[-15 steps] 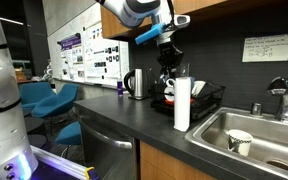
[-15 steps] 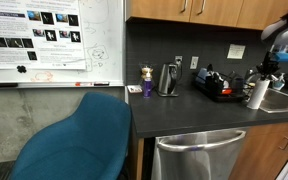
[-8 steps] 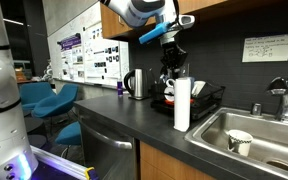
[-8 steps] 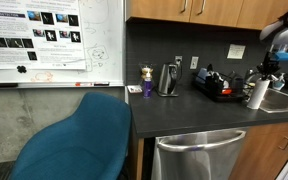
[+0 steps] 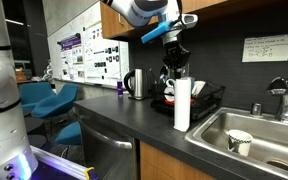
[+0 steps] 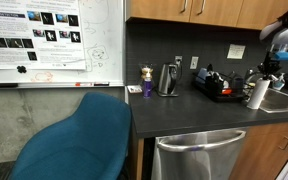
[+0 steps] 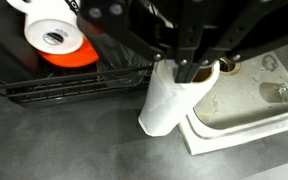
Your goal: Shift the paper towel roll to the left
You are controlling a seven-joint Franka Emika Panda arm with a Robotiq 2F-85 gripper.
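The paper towel roll (image 5: 182,105) is a tall plain white cylinder standing upright on the dark counter, between the dish rack and the sink; it also shows in the other exterior view (image 6: 256,95). From the wrist, the paper towel roll (image 7: 172,100) is seen from above, at the sink's corner. My gripper (image 5: 172,75) hangs just above and behind the roll's top. In the wrist view my gripper (image 7: 189,72) is shut, its fingertips at the roll's top rim. Whether they touch the paper is not clear.
A black wire dish rack (image 5: 206,102) with dishes stands right behind the roll. A steel kettle (image 5: 136,84) with a black handle sits further along the counter. The sink (image 5: 254,128) holds a cup (image 5: 239,141). Blue chairs (image 5: 54,100) stand beyond the counter's end.
The arm has shifted very slightly above the roll. The roll stands in the same spot and the gripper stays shut.
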